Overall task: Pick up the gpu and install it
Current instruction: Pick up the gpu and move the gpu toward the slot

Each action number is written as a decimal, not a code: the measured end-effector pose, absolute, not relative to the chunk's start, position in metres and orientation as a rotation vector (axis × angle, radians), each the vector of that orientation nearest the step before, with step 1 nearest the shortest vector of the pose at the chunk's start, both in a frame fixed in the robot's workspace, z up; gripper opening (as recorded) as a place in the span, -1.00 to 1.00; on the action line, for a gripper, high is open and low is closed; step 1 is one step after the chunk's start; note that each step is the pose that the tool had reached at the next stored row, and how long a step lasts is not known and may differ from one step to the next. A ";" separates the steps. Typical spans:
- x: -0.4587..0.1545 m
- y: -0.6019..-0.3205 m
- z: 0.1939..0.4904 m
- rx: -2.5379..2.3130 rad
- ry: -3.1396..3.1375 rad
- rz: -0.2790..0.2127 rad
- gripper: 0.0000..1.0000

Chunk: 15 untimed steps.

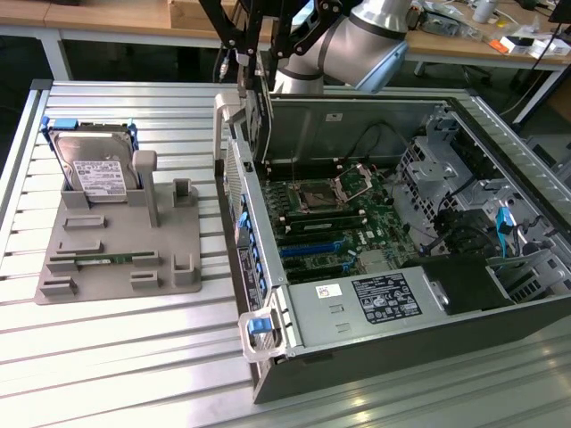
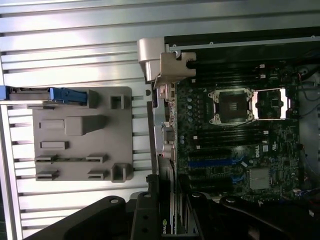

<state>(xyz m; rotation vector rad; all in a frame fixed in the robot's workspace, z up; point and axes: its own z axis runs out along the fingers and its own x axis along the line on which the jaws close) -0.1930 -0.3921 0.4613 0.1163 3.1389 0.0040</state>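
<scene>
A robot arm's gripper (image 1: 251,68), clamped on the gpu (image 2: 166,224), holds the dark card on edge above the open computer case (image 1: 406,357). The card hangs at the far end of the case wall on the exterior view's left, clear of the motherboard (image 1: 332,223). Well to the left, a hard drive (image 1: 94,171) stands on the grey holder tray (image 1: 116,260). The pick-up looks done and the install is in hand. Seating the card would call for lining its lower edge with a blue slot (image 1: 312,251).
</scene>
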 end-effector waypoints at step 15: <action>-0.185 -0.392 0.461 0.116 3.140 0.004 -0.49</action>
